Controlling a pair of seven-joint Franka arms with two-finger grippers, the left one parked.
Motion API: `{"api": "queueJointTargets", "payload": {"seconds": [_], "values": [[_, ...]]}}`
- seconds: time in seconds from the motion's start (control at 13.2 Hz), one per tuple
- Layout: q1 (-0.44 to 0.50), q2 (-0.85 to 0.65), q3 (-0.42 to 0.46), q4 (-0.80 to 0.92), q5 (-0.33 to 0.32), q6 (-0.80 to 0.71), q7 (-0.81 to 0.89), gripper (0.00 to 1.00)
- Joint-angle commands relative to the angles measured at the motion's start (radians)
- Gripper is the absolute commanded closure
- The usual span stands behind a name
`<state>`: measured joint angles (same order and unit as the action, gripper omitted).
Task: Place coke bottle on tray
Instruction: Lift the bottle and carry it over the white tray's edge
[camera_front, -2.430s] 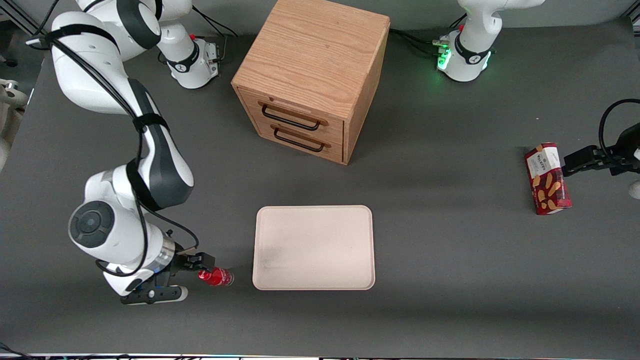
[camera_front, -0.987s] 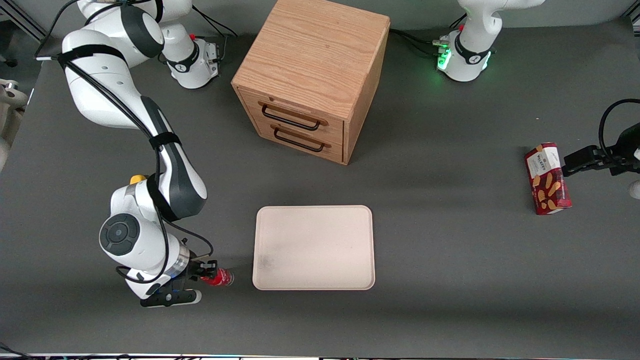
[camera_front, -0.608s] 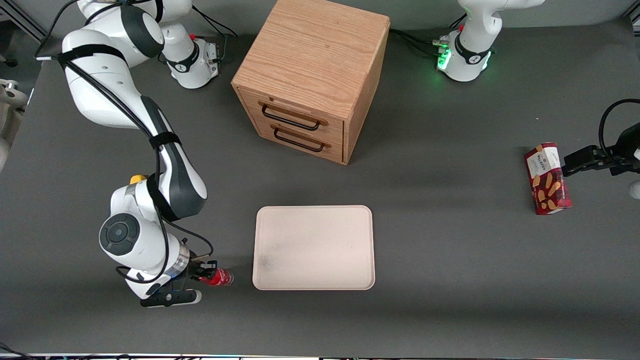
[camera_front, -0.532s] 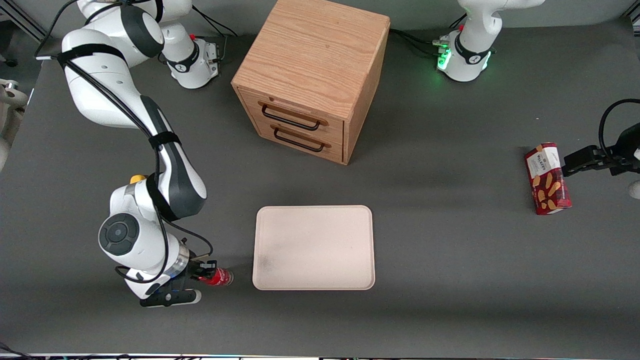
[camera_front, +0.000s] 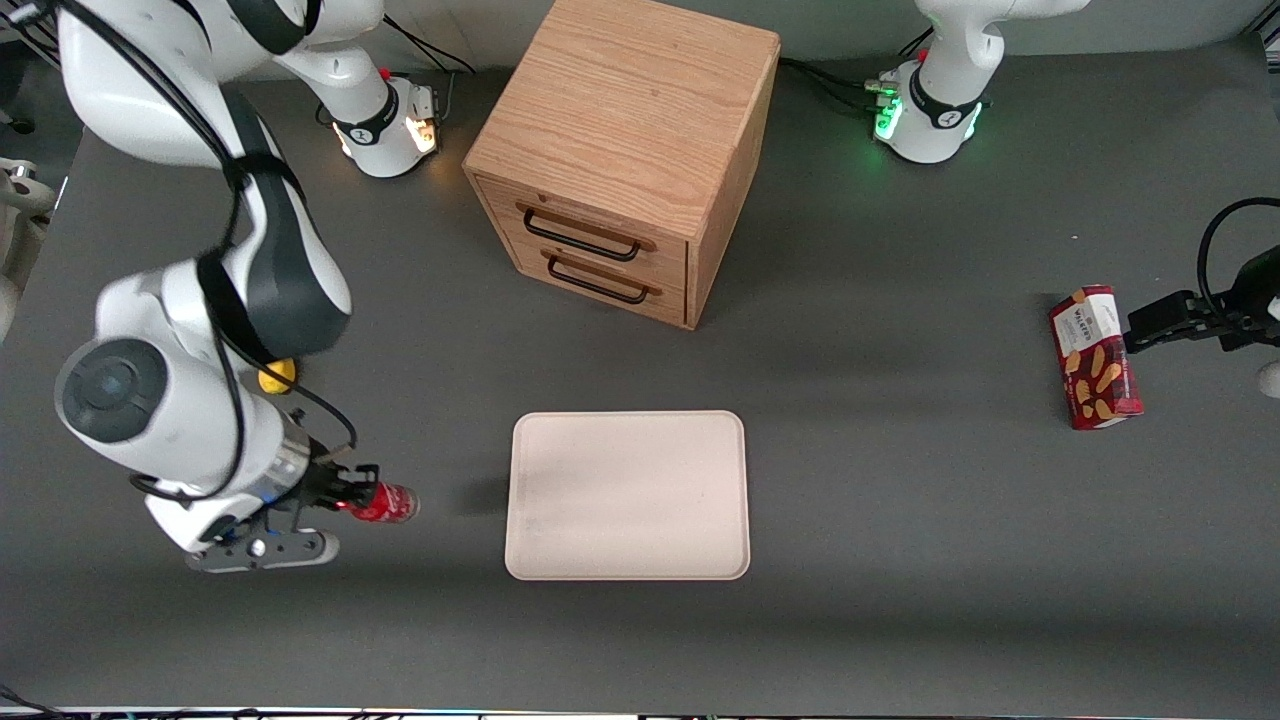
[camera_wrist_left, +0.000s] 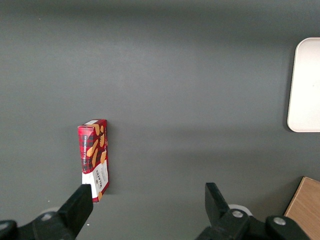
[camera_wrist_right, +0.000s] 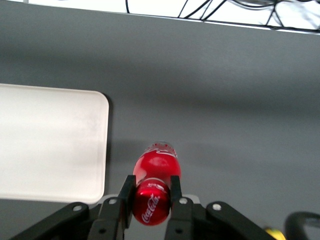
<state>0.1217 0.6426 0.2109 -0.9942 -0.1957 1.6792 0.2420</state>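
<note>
The coke bottle (camera_front: 388, 503), small with a red cap and red label, hangs above the table with my right gripper (camera_front: 345, 496) shut on its cap end. It is beside the tray (camera_front: 627, 495), toward the working arm's end of the table, with a gap of dark table between them. In the right wrist view both fingers press on the red cap (camera_wrist_right: 151, 202) of the coke bottle (camera_wrist_right: 157, 162), and the gripper (camera_wrist_right: 150, 197) is off the pale tray (camera_wrist_right: 50, 145). The tray is bare.
A wooden drawer cabinet (camera_front: 625, 150) stands farther from the front camera than the tray. A yellow lump (camera_front: 276, 376) lies by the working arm. A red biscuit box (camera_front: 1095, 357) lies toward the parked arm's end of the table.
The working arm has risen with the coke bottle in its gripper, lifting it off the table and carrying it a little away from the tray.
</note>
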Motion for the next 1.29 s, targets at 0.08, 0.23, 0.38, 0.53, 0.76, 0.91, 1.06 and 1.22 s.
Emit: {"api": "queueJointTargets", "payload": {"seconds": [0.08,0.23,0.38,0.53,0.76,0.91,1.06,1.22], "values": [[0.003,-0.133,0.002,-0.023,-0.011,-0.116,-0.01,0.83],[0.004,-0.164,0.002,-0.023,0.019,-0.142,-0.012,0.83],[0.007,-0.181,0.002,-0.023,0.039,-0.145,-0.006,0.83],[0.041,-0.184,0.002,-0.012,0.056,-0.154,0.023,0.83],[0.104,-0.131,0.002,0.041,0.081,-0.138,0.179,0.83],[0.151,-0.083,0.004,0.084,0.081,-0.11,0.279,0.83],[0.197,-0.061,0.005,0.086,0.081,-0.06,0.391,0.83],[0.211,-0.046,0.005,0.088,0.081,-0.03,0.414,0.83]]}}
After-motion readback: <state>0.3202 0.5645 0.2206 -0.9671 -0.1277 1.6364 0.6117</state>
